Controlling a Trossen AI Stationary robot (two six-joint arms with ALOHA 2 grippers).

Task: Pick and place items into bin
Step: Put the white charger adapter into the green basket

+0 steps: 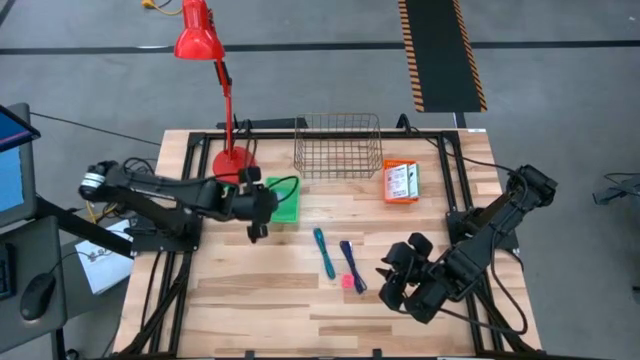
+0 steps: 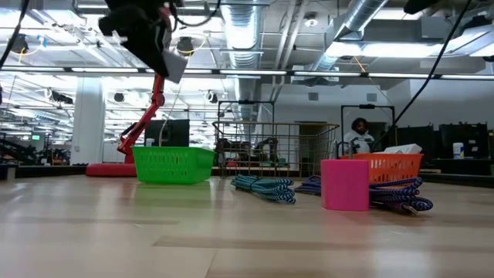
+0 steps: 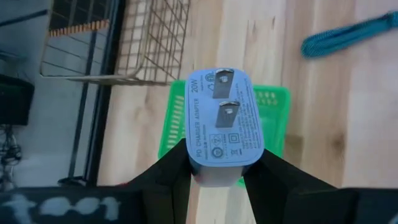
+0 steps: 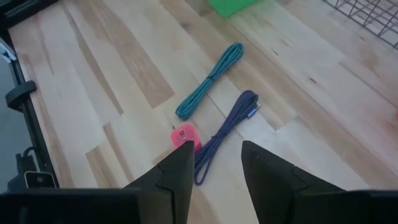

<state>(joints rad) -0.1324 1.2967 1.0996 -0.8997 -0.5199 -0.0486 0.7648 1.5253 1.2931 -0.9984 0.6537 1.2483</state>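
Observation:
My left gripper [image 1: 254,226] hovers at the near edge of the small green basket [image 1: 285,200] and is shut on a light-blue charger block [image 3: 222,121] with two metal prongs. The low view shows that gripper [image 2: 164,60] high above the table. My right gripper [image 1: 390,281] is open above the table, just right of the pink-red piece [image 1: 348,282]. The teal cord bundle [image 1: 324,252] and the dark-blue cord bundle [image 1: 352,265] lie side by side on the wood. White printed packs [image 1: 400,180] sit in an orange tray [image 1: 388,192]. My left gripper pinches the light-blue charger by its two narrow sides near its rear end [image 3: 214,171], one finger [image 3: 174,165] on each side. The pronged face [image 3: 224,112] is turned toward the wrist camera. The charger is lifted clear, above the green basket [image 3: 273,99].
A wire basket [image 1: 338,145] stands at the table's far edge, between the red lamp's base [image 1: 232,160] and the orange tray. Bare wood lies along the near edge and on the near left. A person [image 2: 358,135] shows in the room behind.

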